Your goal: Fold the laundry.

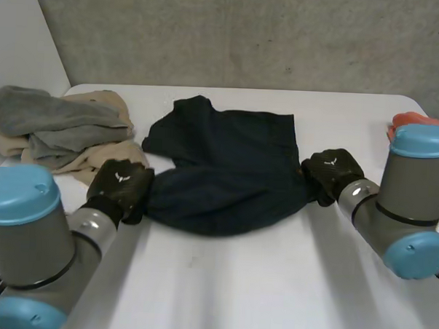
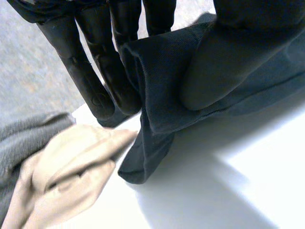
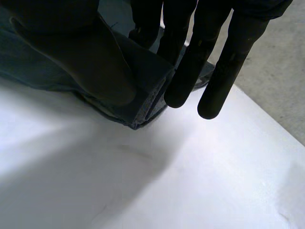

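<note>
We see the left hand (image 1: pixel 120 188) and right hand (image 1: pixel 330 173) each pinching the dark garment (image 1: pixel 226 172) between thumb and fingers (image 2: pixel 78 71); the right arm partly hides an orange cloth (image 1: pixel 407 120).

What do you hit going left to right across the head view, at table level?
In order: pile of grey and beige laundry → left hand → dark blue garment → right hand → orange cloth.
</note>
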Robot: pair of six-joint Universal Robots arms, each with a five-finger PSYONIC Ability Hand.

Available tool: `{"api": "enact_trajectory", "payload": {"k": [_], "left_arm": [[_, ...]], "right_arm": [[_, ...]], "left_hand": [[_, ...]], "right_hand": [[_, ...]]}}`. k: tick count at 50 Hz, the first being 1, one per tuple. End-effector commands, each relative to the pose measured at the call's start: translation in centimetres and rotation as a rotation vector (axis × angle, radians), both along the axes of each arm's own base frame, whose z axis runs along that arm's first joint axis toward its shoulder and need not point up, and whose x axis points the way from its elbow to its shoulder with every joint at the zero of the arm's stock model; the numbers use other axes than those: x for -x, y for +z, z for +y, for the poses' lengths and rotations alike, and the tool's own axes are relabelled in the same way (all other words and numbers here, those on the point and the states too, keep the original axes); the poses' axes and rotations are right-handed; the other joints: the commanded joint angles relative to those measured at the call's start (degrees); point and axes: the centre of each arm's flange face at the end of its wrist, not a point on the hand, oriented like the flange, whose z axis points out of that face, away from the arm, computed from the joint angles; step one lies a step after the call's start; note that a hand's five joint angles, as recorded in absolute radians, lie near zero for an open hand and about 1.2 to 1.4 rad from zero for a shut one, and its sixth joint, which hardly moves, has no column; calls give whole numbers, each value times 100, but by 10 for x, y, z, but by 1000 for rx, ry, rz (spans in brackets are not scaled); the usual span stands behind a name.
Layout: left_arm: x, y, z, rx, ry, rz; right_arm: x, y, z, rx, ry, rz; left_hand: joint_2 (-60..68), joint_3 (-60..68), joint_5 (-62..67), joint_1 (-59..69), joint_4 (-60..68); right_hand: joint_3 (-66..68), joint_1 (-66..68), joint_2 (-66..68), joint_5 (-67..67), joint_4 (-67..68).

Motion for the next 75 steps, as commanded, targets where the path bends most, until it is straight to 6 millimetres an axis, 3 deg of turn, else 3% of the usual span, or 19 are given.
{"api": "enact_trajectory", "payload": {"k": [1,7,13,18,25,30,31,39,44,48,49,50,51,52,55,58,63,70,75], "left_arm": [[-17,8,38,-145,-12,-77],[-25,4,66,-296,-38,-153],[-32,6,122,-505,-184,-356],[-27,21,123,-469,-247,-358],[-1,53,40,-83,-151,-145],[24,59,-19,155,-111,-45],[32,57,-38,206,-103,-25],[60,25,-114,267,-25,-12],[71,3,-146,289,18,-7],[76,-14,-162,302,21,0],[77,-17,-163,300,18,1],[81,-19,-163,301,7,0],[86,-22,-161,306,-9,-4],[87,-21,-161,309,-12,-4],[90,-20,-157,310,-14,7],[91,-15,-151,315,-11,6],[74,22,-136,326,21,13],[53,28,-100,262,13,-13],[42,25,-81,230,9,-28]], "right_arm": [[15,16,43,-122,66,155],[33,18,86,-268,134,324],[53,28,139,-331,282,503],[57,38,138,-289,285,502],[40,61,95,-156,146,228],[25,46,54,-86,62,87],[23,45,48,-67,53,76],[9,31,-13,131,-88,67],[2,10,-56,232,-173,109],[-6,-8,-76,282,-168,139],[-9,-10,-79,296,-165,138],[-11,-13,-82,306,-163,137],[-14,-15,-84,322,-160,134],[-21,-17,-85,348,-150,128],[-27,-15,-85,376,-150,101],[-28,4,-82,408,-158,70],[-16,48,-55,386,-164,26],[6,41,-10,114,-162,24],[18,13,22,-165,-148,-48]], "left_hand": [[1130,1167,1239,1455,1116],[1130,1167,1239,1455,1116],[1130,1167,1239,1455,1116],[1130,1167,1239,1455,1116],[1130,1167,1239,1455,1116],[1130,1167,1239,1455,1116],[1130,1167,1239,1455,1116],[1130,1167,1239,1455,1116],[1130,1167,1239,1455,1116],[649,686,758,974,635],[-405,-368,-296,-80,-419],[-2130,-2094,-2022,-1806,-2145],[-5795,-5758,-5686,-5470,-5809],[-5870,-5833,-5761,-5545,-5884],[-5870,-5833,-5761,-5545,-5884],[-5870,-5833,-5761,-5545,-5884],[-5870,-5833,-5761,-5545,-5884],[-5870,-5833,-5761,-5545,-5884],[-5870,-5833,-5761,-5545,-5884]], "right_hand": [[1157,1439,1246,1234,1113],[1157,1439,1246,1234,1113],[1157,1439,1246,1234,1113],[1157,1439,1246,1234,1113],[1157,1439,1246,1234,1113],[1157,1439,1246,1234,1113],[1157,1439,1246,1234,1113],[1157,1439,1246,1234,1113],[1157,1439,1246,1234,1113],[1157,1439,1246,1234,1113],[947,1228,1035,1024,903],[-1320,-1039,-1232,-1243,-1364],[-4091,-3809,-4002,-4014,-4135],[-5843,-5561,-5754,-5766,-5887],[-5843,-5561,-5754,-5766,-5887],[-5843,-5561,-5754,-5766,-5887],[-5843,-5561,-5754,-5766,-5887],[-5843,-5561,-5754,-5766,-5887],[-5347,-5065,-5258,-5270,-5391]]}}
